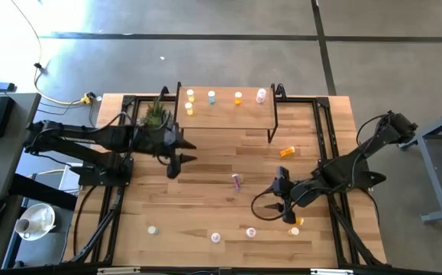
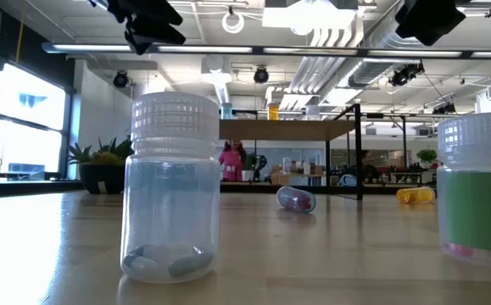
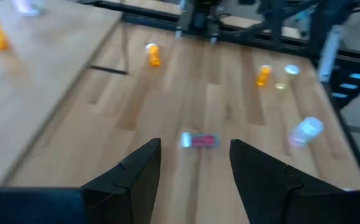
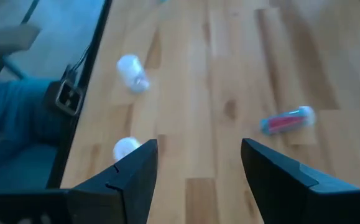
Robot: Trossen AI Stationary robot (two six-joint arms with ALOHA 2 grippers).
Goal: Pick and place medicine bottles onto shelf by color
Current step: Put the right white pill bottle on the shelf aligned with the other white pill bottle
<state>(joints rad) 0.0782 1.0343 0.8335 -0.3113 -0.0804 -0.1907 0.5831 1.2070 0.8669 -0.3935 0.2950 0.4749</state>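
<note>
So the light-wood shelf on thin black legs (image 1: 228, 107) sits at about 12 o'clock on the big wooden tabletop (image 1: 205, 191), and it's already got a row of tiny white-capped bottles standing on it: two yellow ones (image 1: 190, 97) at its left end, a pale blue one (image 1: 211, 96), an orange one (image 1: 238, 98) and a pinkish-white one (image 1: 261, 95) over at the right end. A small green potted plant (image 1: 156, 113) sits just beside the shelf's left end.

Still loose on the table: an orange bottle lying on its side (image 1: 287, 152) at about 2 o'clock, a pinkish one with red contents lying flat (image 1: 237, 181) near the middle, and a scatter along the 6 o'clock edge, including a clear pale blue bottle standing up (image 2: 170, 191).

The left gripper (image 1: 181, 156) hangs over the table at roughly 9 to 10 o'clock, fingers (image 3: 133, 174) spread partway with nothing between them, the flat pinkish bottle visible ahead of it. The right gripper (image 1: 280, 192) is at about 4 to 5 o'clock, fingers (image 4: 136, 171) wide apart and empty too, with a small orange bottle (image 1: 296, 221) just beside it.
</note>
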